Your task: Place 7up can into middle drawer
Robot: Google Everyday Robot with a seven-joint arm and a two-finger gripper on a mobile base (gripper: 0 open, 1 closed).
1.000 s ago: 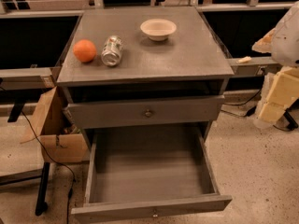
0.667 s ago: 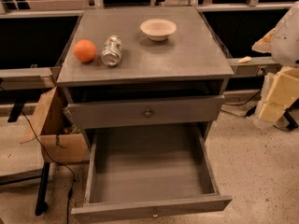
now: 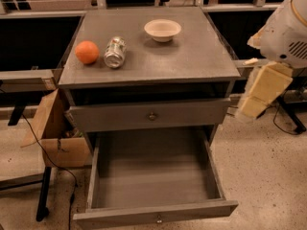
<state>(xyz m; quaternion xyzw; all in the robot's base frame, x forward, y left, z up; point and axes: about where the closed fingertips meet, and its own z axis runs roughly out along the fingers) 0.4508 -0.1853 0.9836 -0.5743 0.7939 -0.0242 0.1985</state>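
I see the can (image 3: 115, 51) lying on its side on top of the cabinet (image 3: 192, 56), just to the right of the orange (image 3: 87, 52) and well apart from the white bowl (image 3: 162, 29). The middle drawer (image 3: 153, 213) at the bottom stands pulled out, with its grey inside showing. The gripper (image 3: 256, 97) hangs off the right side of the cabinet, well above the height of its top and touching nothing. It is wide open.

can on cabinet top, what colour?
Small soda can: silvery, green and white markings; camera view. Tool at right, beside grey cabinet.
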